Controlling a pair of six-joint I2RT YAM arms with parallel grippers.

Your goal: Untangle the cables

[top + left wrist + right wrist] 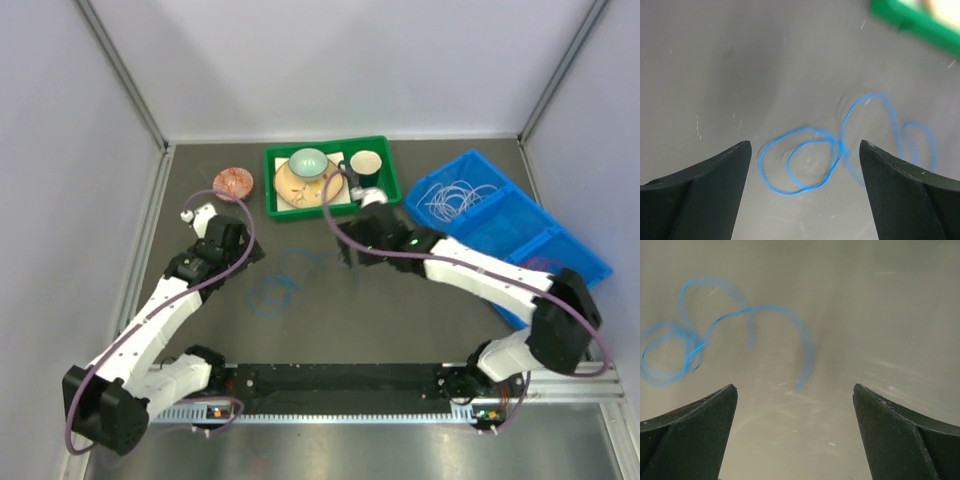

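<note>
Both sets of fingers are spread wide with nothing in them: the left gripper [805, 192] hangs over the thin blue cable [841, 146], which lies in loose loops on the dark table [400, 320], and the right gripper [795, 435] is by its free end. Thin white cable [455, 197] sits coiled in the far compartment of the blue plastic bin [505, 228]. The green plastic tray [272, 182] holds a pale green bowl [308, 160] on a tan plate [292, 188], plus a dark cup [365, 162].

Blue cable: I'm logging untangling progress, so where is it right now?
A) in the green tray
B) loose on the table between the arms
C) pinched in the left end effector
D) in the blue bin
B: the blue cable lies in loose loops on the table, and the left end effector and right end effector are both open, gripping nothing.
</note>
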